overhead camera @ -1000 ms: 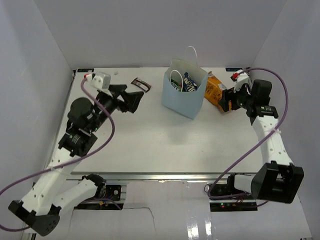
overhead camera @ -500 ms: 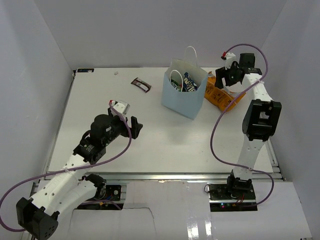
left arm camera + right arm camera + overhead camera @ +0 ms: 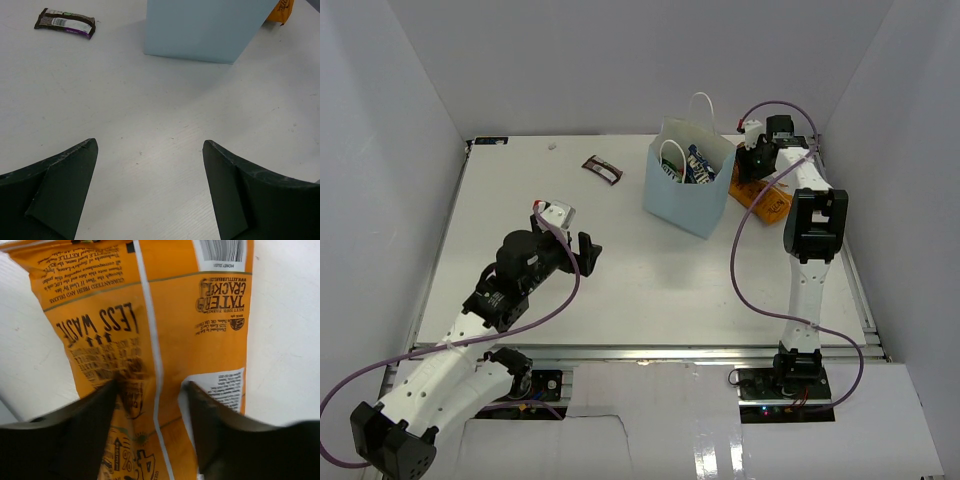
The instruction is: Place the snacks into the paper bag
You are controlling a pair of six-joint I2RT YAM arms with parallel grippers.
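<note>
Right gripper fingers spread, straddling large orange bag beside paper bag. Left gripper fingers wide apart above table; dark brown bar well apart.

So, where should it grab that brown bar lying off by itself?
Probably across the narrow middle of the bar, coming straight down: it lies flat on the table with bare surface on both long sides, so the open left gripper can straddle it.

The white table bears paper bag, dark brown bar, large orange bag.
</note>
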